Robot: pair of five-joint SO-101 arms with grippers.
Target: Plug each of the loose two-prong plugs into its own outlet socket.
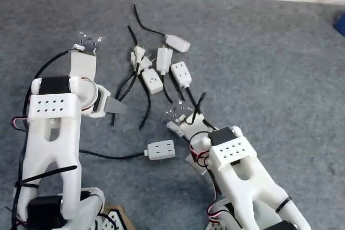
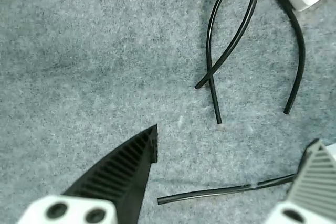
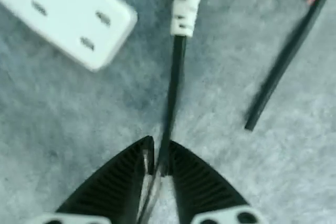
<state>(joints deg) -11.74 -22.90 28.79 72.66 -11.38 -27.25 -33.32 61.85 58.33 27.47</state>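
Grey carpet, plug cord between tips of right end effector

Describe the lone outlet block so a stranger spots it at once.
On the grey mat, look between the left arm and right arm. A white outlet block lies there, black cord trailing toward the left arm. Unlike the others, it sits alone, away from the plug cluster.

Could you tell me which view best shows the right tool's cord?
The right wrist view: the cord sits pinched in the right tool. In the high view the wrist covers the grip; the left wrist view faces other cords.
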